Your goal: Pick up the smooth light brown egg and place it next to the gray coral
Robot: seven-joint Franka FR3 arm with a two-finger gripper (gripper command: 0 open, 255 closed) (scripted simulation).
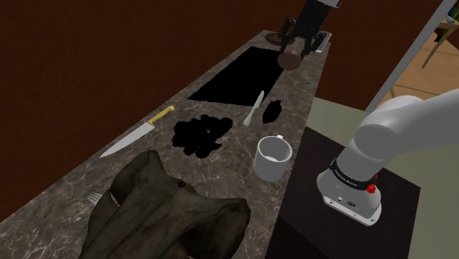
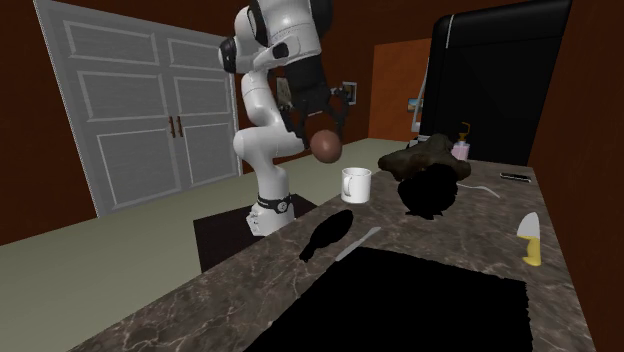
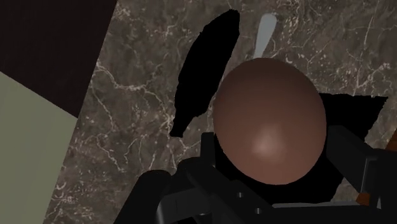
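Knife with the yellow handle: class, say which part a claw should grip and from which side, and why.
Best the yellow handle, from straight above, closing across its narrow width. The knife lies flat on the counter, and the blade looks thin and tapering, so likely a poorer hold.

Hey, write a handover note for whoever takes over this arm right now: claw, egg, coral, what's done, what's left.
Claw: shut on the brown egg, held in the air over the counter near the black rectangle.
Coral: dark grey lump at the counter's other end, past the white mug.
Done: egg picked up.
Left: carry it across, set it down beside the coral, let go.
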